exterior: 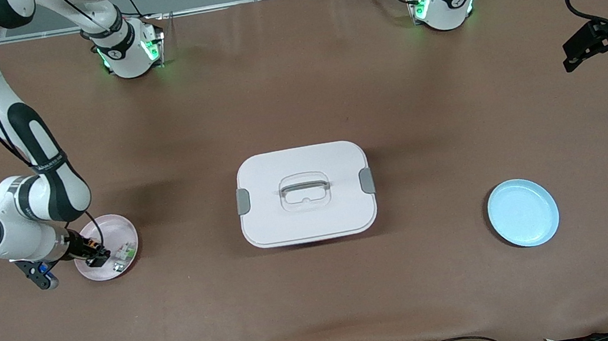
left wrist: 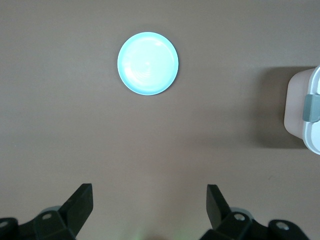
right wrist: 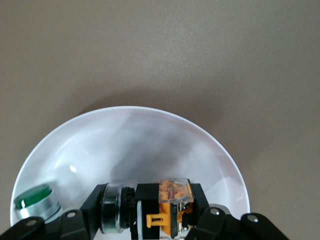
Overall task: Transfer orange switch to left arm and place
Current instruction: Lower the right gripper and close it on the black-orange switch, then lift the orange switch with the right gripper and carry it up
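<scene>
The orange switch [exterior: 92, 244], black with an orange body, is clamped between the fingers of my right gripper [exterior: 97, 256], low over the pink plate [exterior: 121, 230] at the right arm's end of the table. The right wrist view shows the switch [right wrist: 172, 200] held sideways in the right gripper [right wrist: 148, 207] just above the plate [right wrist: 135, 145]. The white box [exterior: 305, 194] with a grey handle stands shut at the table's middle. My left gripper [exterior: 566, 57] is open and empty, up in the air at the left arm's end; its fingers spread wide in its wrist view [left wrist: 150, 200].
A small white-and-green component [exterior: 125, 252] lies in the pink plate beside the switch [right wrist: 32, 197]. A blue plate [exterior: 523, 213] sits empty toward the left arm's end, nearer the front camera than the box; it shows in the left wrist view [left wrist: 148, 63] along with the box's edge [left wrist: 305, 110].
</scene>
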Robot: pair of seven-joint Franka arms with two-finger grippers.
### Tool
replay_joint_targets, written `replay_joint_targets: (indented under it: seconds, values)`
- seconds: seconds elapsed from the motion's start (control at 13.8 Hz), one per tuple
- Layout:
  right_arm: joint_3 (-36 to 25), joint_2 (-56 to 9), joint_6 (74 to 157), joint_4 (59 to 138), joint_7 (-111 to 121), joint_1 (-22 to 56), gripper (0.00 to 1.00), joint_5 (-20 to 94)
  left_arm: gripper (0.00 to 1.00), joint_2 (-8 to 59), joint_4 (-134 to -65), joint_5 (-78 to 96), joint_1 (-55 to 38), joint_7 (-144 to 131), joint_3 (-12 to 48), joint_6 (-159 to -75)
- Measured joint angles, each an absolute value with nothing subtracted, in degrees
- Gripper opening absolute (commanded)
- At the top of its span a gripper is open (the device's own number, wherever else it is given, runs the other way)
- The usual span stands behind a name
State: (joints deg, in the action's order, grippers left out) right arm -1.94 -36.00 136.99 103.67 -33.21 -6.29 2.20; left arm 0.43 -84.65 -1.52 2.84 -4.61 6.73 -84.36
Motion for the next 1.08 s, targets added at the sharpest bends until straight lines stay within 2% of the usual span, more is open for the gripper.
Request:
replay_joint_targets:
  seconds: [0.29, 0.51, 0.72, 1.08]
  values:
    - [-2.0, -30.8, 130.6, 102.5, -27.4, -6.3, 0.12, 2.2, 1.0, 0.5, -84.7, -1.4, 3.1, -4.7, 6.4, -84.4]
    - [-2.0, -26.1, 128.8, 102.5, -19.4, -6.4, 0.12, 2.2, 1.0, 0.5, -84.7, -1.4, 4.6, -4.7, 6.2, -84.4]
    - [-2.0, -23.4, 127.4, 102.5, -4.0, -6.4, 0.13, 2.3, 1.0, 0.4, -84.7, -1.4, 5.0, -4.7, 6.3, -84.3]
    - [-0.8, -20.5, 126.4, 102.6, 28.2, -6.1, 0.05, 2.8, 1.0, 0.7, -84.8, 2.1, 4.9, -4.7, 6.4, -84.4]
